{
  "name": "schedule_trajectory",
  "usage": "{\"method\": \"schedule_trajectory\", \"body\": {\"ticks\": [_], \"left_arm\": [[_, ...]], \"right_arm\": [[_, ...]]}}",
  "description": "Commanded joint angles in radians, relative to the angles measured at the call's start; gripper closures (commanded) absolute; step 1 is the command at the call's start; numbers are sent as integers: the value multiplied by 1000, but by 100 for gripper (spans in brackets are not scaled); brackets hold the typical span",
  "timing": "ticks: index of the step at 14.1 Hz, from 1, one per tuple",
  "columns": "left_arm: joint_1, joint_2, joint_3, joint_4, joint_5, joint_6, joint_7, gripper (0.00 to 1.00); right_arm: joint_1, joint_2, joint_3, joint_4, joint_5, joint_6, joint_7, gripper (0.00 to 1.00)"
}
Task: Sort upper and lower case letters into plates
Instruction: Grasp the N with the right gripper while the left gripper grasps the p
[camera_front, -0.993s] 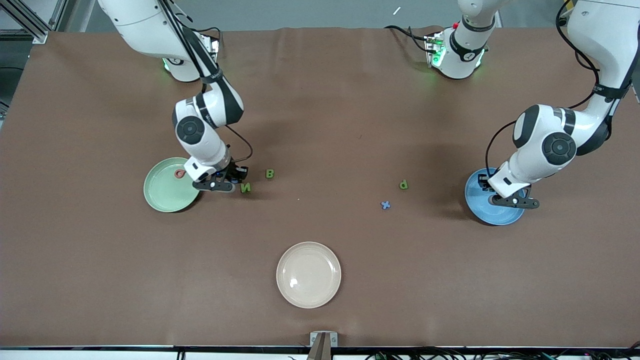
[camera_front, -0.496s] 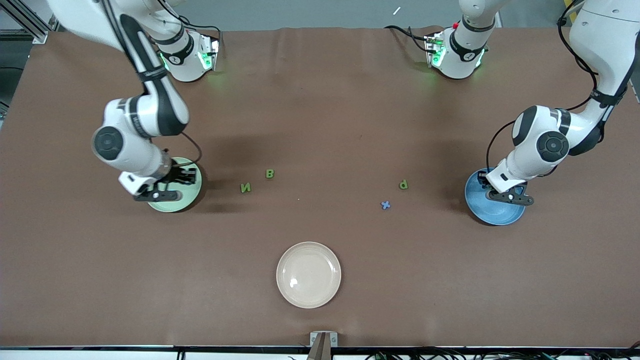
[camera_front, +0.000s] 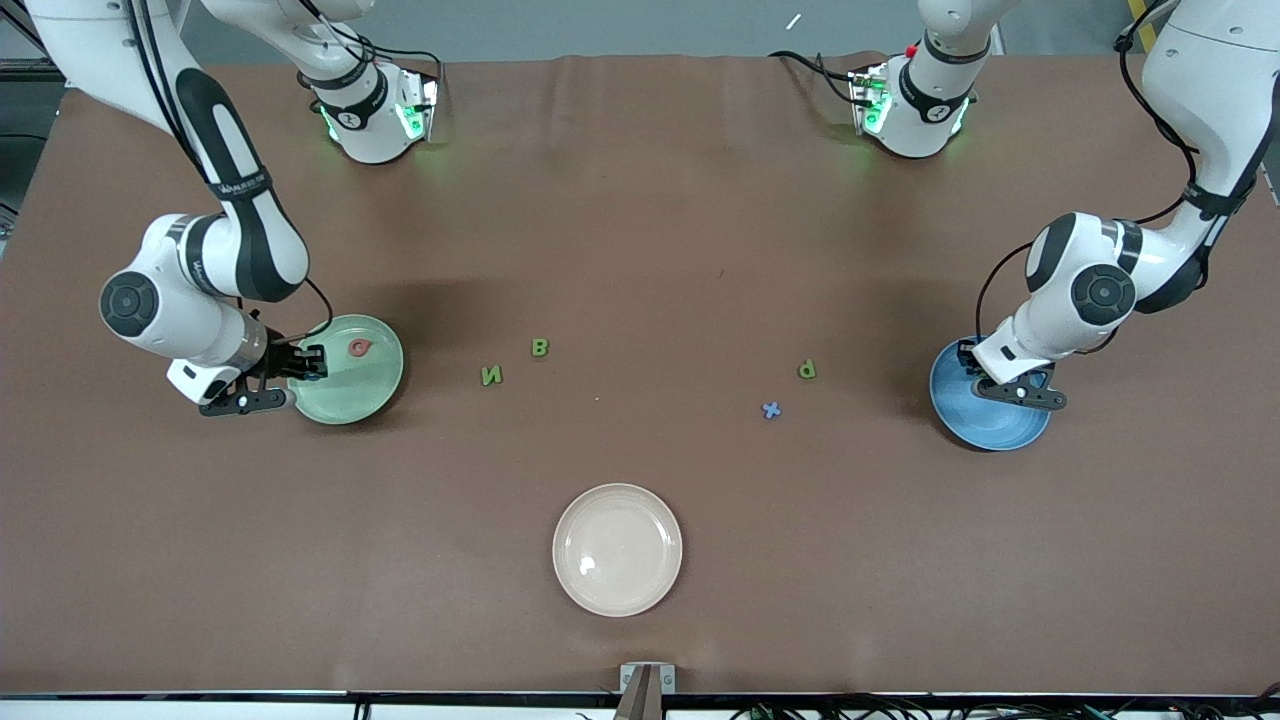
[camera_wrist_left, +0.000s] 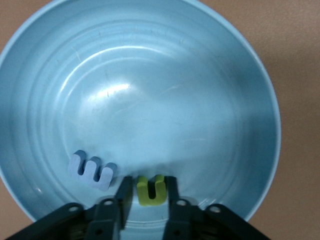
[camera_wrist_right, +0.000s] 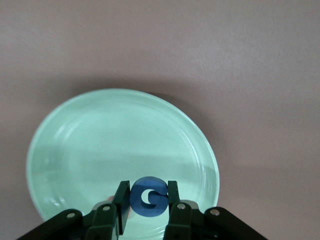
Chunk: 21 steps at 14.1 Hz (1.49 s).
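My right gripper (camera_front: 303, 362) is shut on a blue G (camera_wrist_right: 145, 202), over the pale green plate (camera_front: 370, 395) at its rim toward the right arm's end of the table. A pink Q (camera_front: 359, 347) lies in that plate. My left gripper (camera_front: 968, 362) is low over the bright blue plate (camera_front: 1000, 430). A green n (camera_wrist_left: 150, 192) sits between its fingers with a thin gap at one side, and a blue m (camera_wrist_left: 92, 171) lies beside it in the plate. On the table lie a green N (camera_front: 491, 375), green B (camera_front: 540, 347), green p (camera_front: 807, 369) and blue x (camera_front: 771, 409).
A cream-white plate (camera_front: 617, 549) stands nearer the front camera, midway along the table. Both arm bases stand at the table's back edge. The brown table top (camera_front: 640, 220) lies bare between the bases and the loose letters.
The right arm has swung from beside the green N across the pale green plate to its rim at the right arm's end. The left arm has barely shifted over the blue plate.
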Motion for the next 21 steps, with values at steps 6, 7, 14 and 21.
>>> {"method": "schedule_trajectory", "body": {"ticks": [6,7,14,21], "left_arm": [[14,-57,-134,26,12,-50,-114,1],[15,-57,-166,40,8,-87,-149,1],[-107,27,-286,132,6,-145,-598,1],[-294,156,-257,228,32,-145,-992,1]], "right_arm": [[-30,59,20,-59,-10,110,-9,68],[-29,56,20,-58,-10,103,-9,19],[86,-28,27,37,4,-141,168,0],[348,-4,27,90,4,-74,478,0]]}}
